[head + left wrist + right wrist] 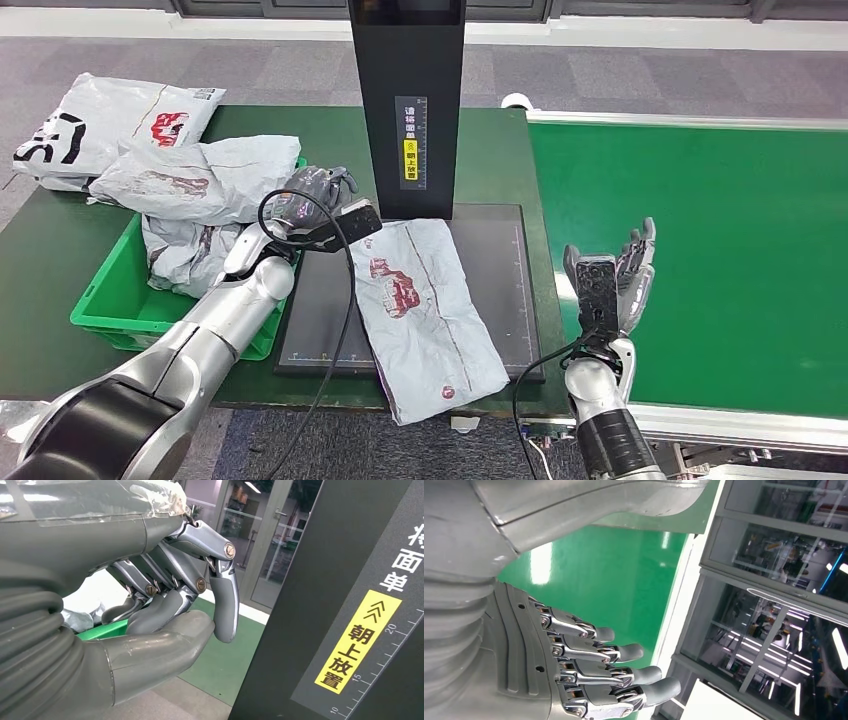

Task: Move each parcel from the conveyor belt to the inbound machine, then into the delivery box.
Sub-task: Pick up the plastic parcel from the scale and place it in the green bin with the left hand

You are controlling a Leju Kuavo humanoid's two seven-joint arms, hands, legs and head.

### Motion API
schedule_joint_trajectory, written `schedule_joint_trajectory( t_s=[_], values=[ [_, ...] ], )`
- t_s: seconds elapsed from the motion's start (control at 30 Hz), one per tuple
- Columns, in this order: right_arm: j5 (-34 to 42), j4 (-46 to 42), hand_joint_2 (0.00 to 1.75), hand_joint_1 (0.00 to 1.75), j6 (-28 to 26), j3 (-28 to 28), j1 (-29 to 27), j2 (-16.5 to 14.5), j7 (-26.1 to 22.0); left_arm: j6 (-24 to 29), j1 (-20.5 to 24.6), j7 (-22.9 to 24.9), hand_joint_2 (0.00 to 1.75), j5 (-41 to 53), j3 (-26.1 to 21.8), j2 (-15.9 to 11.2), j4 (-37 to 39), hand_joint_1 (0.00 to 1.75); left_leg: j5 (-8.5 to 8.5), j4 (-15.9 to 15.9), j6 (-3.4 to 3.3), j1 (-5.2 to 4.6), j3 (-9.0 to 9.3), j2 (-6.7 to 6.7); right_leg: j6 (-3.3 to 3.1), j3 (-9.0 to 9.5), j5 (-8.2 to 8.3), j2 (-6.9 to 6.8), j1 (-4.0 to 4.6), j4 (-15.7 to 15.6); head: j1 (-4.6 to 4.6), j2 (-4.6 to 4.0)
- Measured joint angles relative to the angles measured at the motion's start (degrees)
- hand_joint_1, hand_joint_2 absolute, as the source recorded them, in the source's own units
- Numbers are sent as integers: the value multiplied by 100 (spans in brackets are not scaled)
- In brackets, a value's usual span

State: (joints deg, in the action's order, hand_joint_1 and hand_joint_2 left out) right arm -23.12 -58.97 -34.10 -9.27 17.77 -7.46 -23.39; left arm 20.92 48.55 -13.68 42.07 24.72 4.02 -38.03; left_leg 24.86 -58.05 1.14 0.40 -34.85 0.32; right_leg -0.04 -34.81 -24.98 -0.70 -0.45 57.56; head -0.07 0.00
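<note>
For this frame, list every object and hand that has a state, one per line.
Left hand: fingers curled, holding nothing, beside the scanner column.
Right hand: open, fingers straight, over the conveyor belt's edge.
Grey parcel: lying flat on the inbound machine platform, one end overhanging the front edge.
Green delivery box: holding crumpled parcels, heaped above the rim.
White parcel: on the table outside the box.
Conveyor belt: bare where visible.

Black post (405, 105) behind parcel (425, 310).

Grey parcel (430, 310), green conveyor belt (720, 230), green delivery box (120, 300).
</note>
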Motion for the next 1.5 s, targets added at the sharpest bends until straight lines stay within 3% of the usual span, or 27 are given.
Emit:
schedule_joint_trajectory(
  t_s=[0.53, 0.67, 0.87, 0.97, 1.5],
  values=[
    [0, 0, 175, 0, 0, 0, 0, 0, 0, 0, 0, 0, 175, 0, 0, 0, 0, 175, 0, 0, 0, 0, 0, 0, 0, 0, 0, 0, 0, 0, 0, 0],
    [2, 0, 175, 0, -7, 0, 0, 1, 1, -75, -2, -56, 175, -62, 0, 1, 1, 0, 0, 0, 0, 0, 0, 0, 0, 0, 0, 0, 0, 0, 0, 0],
    [193, 17, 175, 0, -62, 73, 21, 82, -138, -1603, -447, -1065, 175, -879, 2, 137, 56, 0, 1, 0, -2, -3, -3, -3, 2, -1, -1, -2, -6, -1, 2, 0],
    [220, 28, 175, 0, -63, 104, 28, 122, -175, -1688, -633, -1132, 175, -929, 2, 209, 119, 0, 2, -1, -3, -4, -8, 0, 2, -7, 0, 0, -6, -2, 2, 0],
    [222, 35, 175, 0, -93, 146, 28, 175, -184, -1779, -649, -1130, 175, -1032, 2, 249, 208, 0, 0, 0, -1, -3, -10, 1, 1, -12, 0, 1, -2, 0, 2, 0]
  ],
)
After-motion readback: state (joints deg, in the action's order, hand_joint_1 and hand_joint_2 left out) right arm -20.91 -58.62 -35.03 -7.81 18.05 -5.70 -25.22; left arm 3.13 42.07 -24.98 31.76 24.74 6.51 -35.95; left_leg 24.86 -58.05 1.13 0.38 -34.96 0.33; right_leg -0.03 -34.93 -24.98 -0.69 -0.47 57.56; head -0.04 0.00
